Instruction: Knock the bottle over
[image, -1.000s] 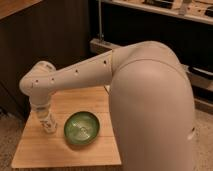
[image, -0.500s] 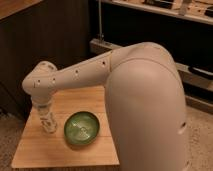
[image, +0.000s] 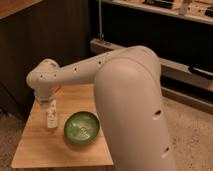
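Note:
The small whitish thing hangs from my wrist above the wooden table (image: 37, 147), left of the green bowl (image: 81, 128). My gripper (image: 49, 105) hangs down from the white wrist over the table.
My big white arm (image: 132, 100) fills the right half of the view and hides the table's right side. A dark wooden wall stands behind the table. A metal shelf rail (image: 170, 67) runs at the back right. The floor around is speckled carpet.
The wrist and gripper have shifted slightly right over the table. The whitish thing has moved and turned with the wrist and the bowl has not moved.

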